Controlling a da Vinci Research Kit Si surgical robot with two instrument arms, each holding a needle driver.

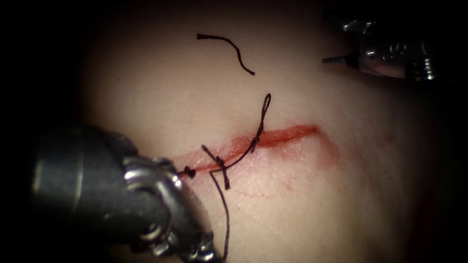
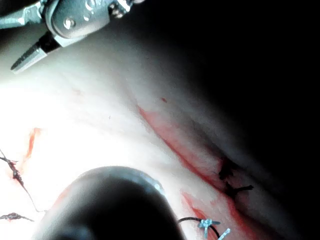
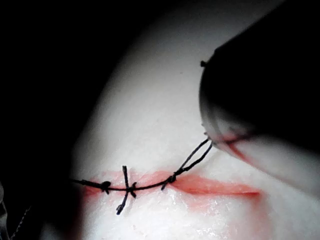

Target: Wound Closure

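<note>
Dark bench surrounds the pale tissue (image 1: 341, 195). My right tool (image 1: 336, 41), well above the cut's right end, has its jaws parted and holds nothing. My left tool (image 1: 195, 243) sits low on the left; I cannot tell how it is set. Thread (image 1: 243, 153) runs knotted along the cut (image 1: 287, 135), looping above it. A cut end of thread (image 1: 229, 46) lies apart, higher up.

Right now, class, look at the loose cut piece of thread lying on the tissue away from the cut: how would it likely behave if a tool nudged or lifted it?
The cut end of thread lies in a limp curve, so it is probably floppy and would droop if lifted. Thin and unattached, it looks very light; a nudge would likely slide it over the tissue. The surface glistens, so it may cling.
</note>
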